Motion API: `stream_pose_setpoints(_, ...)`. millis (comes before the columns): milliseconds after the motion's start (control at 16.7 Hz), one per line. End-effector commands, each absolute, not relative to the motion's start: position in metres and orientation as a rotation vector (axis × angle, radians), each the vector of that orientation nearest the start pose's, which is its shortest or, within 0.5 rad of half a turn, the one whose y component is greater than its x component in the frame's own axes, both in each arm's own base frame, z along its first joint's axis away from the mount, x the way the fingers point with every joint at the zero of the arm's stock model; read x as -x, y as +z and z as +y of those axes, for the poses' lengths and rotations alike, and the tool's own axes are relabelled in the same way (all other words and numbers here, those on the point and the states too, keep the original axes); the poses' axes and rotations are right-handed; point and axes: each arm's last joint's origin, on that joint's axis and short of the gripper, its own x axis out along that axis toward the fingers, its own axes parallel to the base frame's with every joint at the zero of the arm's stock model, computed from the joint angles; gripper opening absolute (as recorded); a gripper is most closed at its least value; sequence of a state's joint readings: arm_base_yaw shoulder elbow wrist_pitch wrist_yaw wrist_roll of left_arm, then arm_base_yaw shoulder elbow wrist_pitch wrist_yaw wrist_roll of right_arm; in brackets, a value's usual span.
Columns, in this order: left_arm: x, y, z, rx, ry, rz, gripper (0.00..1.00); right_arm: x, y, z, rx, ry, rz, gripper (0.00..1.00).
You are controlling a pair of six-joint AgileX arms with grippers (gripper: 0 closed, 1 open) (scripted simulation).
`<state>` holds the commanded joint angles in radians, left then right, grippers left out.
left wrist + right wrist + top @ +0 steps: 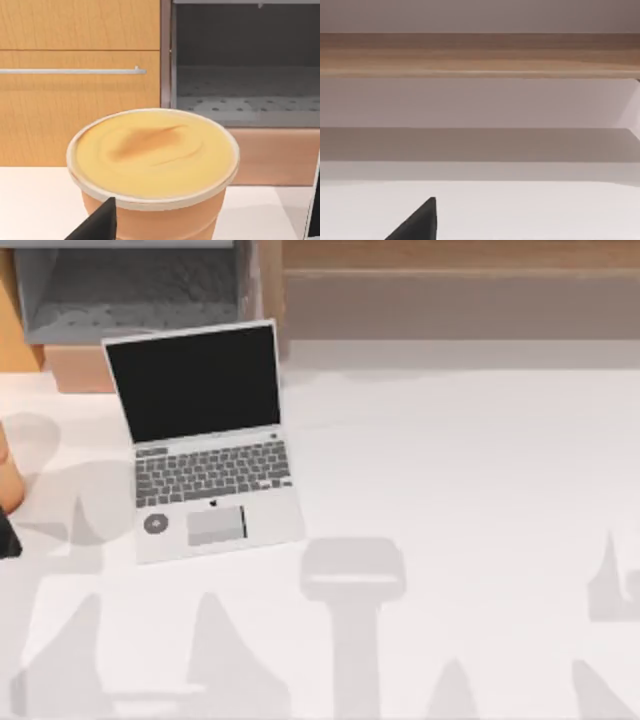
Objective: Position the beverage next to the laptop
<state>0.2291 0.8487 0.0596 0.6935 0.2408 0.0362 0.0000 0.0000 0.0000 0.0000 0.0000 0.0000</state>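
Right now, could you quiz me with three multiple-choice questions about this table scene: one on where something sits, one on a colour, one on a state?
1. Where on the table is the laptop in the top view?
A. Left part
B. Right edge
C. Near middle

2. What colour is the top of the beverage?
A. Blue
B. Orange-yellow
C. Green

3. How is the laptop?
A. Shut flat
B. Open, screen black
C. Open, screen lit white

Answers:
1 A, it lies left of centre.
2 B, the left wrist view shows an orange-yellow top with a darker streak.
3 B, keys and a black screen both show.
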Motion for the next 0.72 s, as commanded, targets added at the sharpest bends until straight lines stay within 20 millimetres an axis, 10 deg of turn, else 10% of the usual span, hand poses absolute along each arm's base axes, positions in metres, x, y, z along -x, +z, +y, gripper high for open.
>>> stream_pose_setpoints(720, -0.189, 0.104, 0.067, 0.01, -0.028, 0.2, 1.0, -0.106, 0.16, -0.001, 0.0, 0.0, 0.0, 1.0)
